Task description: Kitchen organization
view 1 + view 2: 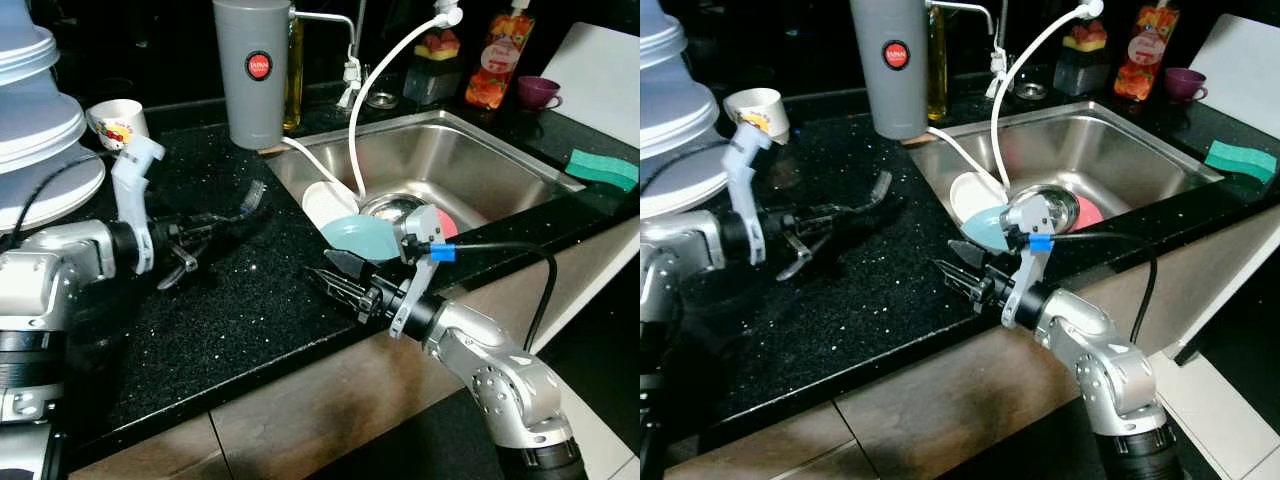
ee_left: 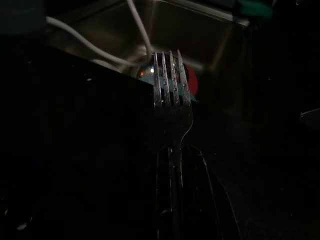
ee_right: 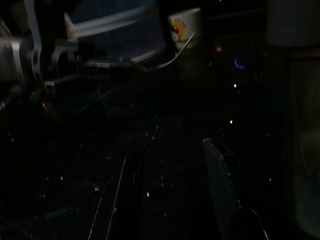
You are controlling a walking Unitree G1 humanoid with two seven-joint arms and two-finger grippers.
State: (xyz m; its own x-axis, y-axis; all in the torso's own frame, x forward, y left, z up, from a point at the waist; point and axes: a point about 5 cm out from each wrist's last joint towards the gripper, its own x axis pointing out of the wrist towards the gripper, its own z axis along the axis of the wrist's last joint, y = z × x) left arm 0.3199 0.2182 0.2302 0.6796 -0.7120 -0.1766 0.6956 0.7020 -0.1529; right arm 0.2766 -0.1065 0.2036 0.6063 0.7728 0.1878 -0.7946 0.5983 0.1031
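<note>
Fork [image 1: 238, 205] level in left pincer [image 1: 200, 232] above counter [image 1: 250, 310].

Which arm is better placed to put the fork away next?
Left. The left gripper is shut on the fork, held above the black counter. The right gripper is open and holds nothing.

Both head views look forward and down from above the black speckled stone desk [image 1: 230, 310], taking in the same stainless steel sink [image 1: 470, 160] beyond its edge. The left wrist view sits low and close over the desk, facing that sink along a silver metal fork [image 2: 171, 95]. The right wrist view, also low and dark, faces away from the sink toward a white printed cup [image 3: 185, 25].
</note>
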